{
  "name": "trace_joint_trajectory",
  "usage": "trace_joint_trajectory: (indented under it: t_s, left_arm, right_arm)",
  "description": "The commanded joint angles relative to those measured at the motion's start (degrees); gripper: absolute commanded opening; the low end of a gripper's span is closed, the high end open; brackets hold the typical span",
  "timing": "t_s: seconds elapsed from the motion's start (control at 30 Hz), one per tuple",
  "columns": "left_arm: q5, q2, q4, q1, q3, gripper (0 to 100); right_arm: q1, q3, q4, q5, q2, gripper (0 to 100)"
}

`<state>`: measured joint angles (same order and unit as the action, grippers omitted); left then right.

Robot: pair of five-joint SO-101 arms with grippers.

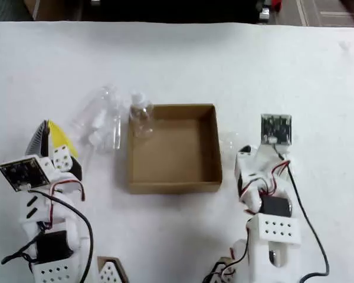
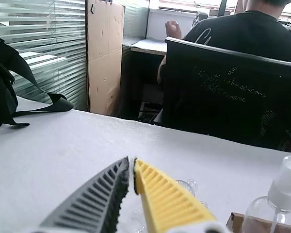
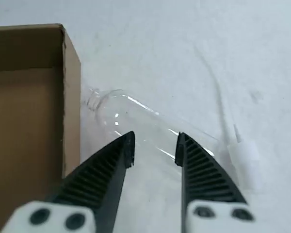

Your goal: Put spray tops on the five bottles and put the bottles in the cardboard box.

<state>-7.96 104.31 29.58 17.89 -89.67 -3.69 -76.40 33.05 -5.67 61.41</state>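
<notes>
Right of the cardboard box (image 3: pixel 70 97), mid-desk, an uncapped clear bottle (image 3: pixel 150 121) lies on its side, neck towards the box wall. The right gripper (image 3: pixel 154 145) hangs over it, parted wide enough to straddle it, holding nothing. A loose spray top (image 3: pixel 245 155) lies just beside. Light, slick, squashy plastic, I'd say, so take it round the belly, gently. No label that I can make out. The left gripper (image 2: pixel 131 170) is pinched together, empty, near the other bottles (image 1: pixel 100 124) left of the box.
</notes>
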Motion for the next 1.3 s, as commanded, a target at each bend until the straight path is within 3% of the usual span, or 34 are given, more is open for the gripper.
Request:
trace_joint_trajectory:
  t_s: [0.0,0.23,0.37,0.73,0.93,1.1,1.27]
  left_arm:
    - [0.35,0.4,0.35,-0.48,2.02,2]
    - [0.62,0.4,0.35,-0.48,2.02,2]
    - [0.62,0.4,0.35,-0.48,2.02,2]
    - [0.7,0.4,0.0,-0.48,2.02,2]
    - [0.7,0.4,0.0,-0.48,2.02,2]
    - [0.7,0.4,0.0,-0.57,2.02,2]
    - [0.7,0.4,0.0,-0.57,2.02,2]
  right_arm:
    - [2.95,15.56,16.66,-1.67,0.4,12.2]
    - [4.53,32.0,27.65,-6.68,-4.18,12.3]
    - [5.14,43.34,33.1,-10.29,-20.79,12.3]
    - [8.84,87.74,60.53,-22.42,-65.89,12.4]
    - [8.66,97.49,64.4,-26.9,-78.46,13.5]
    - [9.27,99.34,64.57,-32.26,-80.13,29.4]
    - [9.63,97.85,61.41,-36.84,-81.8,23.8]
